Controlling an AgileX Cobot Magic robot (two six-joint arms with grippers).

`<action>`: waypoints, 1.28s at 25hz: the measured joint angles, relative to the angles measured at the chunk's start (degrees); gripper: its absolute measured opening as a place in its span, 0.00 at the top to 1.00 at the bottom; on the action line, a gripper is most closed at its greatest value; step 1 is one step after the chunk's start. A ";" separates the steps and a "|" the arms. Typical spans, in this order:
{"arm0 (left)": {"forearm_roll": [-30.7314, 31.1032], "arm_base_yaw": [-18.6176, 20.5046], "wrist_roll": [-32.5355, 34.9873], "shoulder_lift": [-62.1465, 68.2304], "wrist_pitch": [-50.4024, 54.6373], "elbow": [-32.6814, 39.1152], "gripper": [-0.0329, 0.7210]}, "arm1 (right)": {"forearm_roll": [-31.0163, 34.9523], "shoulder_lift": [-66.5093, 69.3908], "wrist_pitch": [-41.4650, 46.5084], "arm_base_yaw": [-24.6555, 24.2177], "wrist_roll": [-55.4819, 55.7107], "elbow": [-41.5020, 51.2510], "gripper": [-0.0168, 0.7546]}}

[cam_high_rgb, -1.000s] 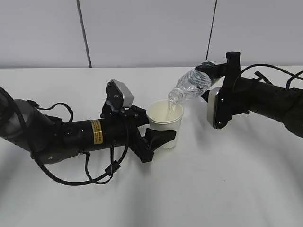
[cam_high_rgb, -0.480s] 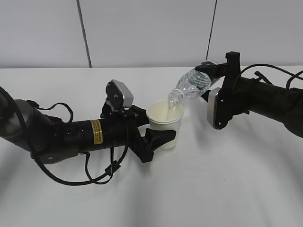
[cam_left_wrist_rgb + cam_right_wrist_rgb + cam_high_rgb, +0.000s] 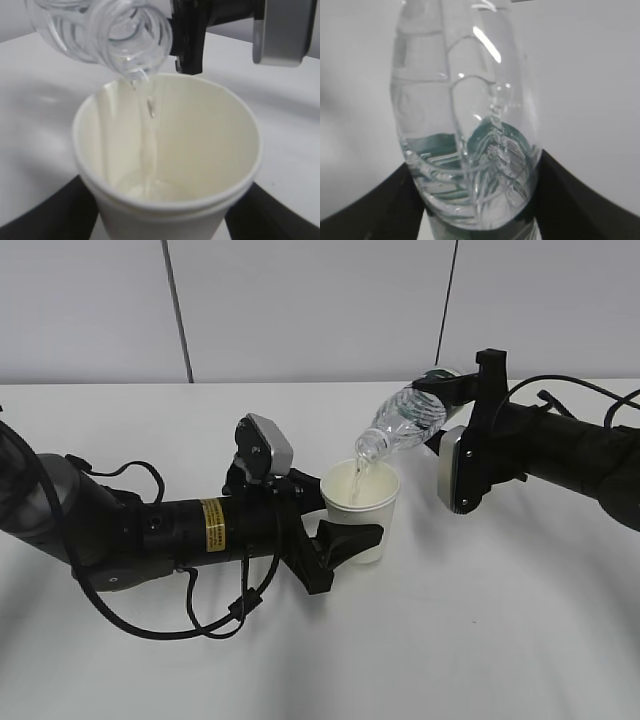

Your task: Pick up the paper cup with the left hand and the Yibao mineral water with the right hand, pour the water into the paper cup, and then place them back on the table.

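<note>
Pouring is under way: the right hand's pincer (image 3: 447,408), closed around the Yibao mineral water (image 3: 405,420), tilts its mouth over the paper cup (image 3: 362,508), and a thin stream of water (image 3: 148,145) falls inside. The left hand's pincer (image 3: 345,530) clasps the cup, seemingly just above the counter (image 3: 480,630). Next, I judge, the bottle must be righted, then both lowered and released.

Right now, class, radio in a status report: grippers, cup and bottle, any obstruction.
Left gripper shut on paper cup. Right gripper shut on tilted bottle, water streaming into cup. Nothing in the way.
</note>
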 joint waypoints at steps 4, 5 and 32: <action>0.00 -0.01 -0.05 0.00 0.31 0.00 0.35 | 0.00 0.00 0.00 0.00 -0.11 0.00 0.40; 0.00 -0.01 -0.05 0.00 0.36 0.00 0.35 | 0.00 0.00 0.00 0.00 -0.19 0.00 0.40; 0.00 -0.01 -0.05 0.00 0.44 0.00 0.35 | 0.00 -0.13 -1.65 0.00 -1.64 0.00 0.40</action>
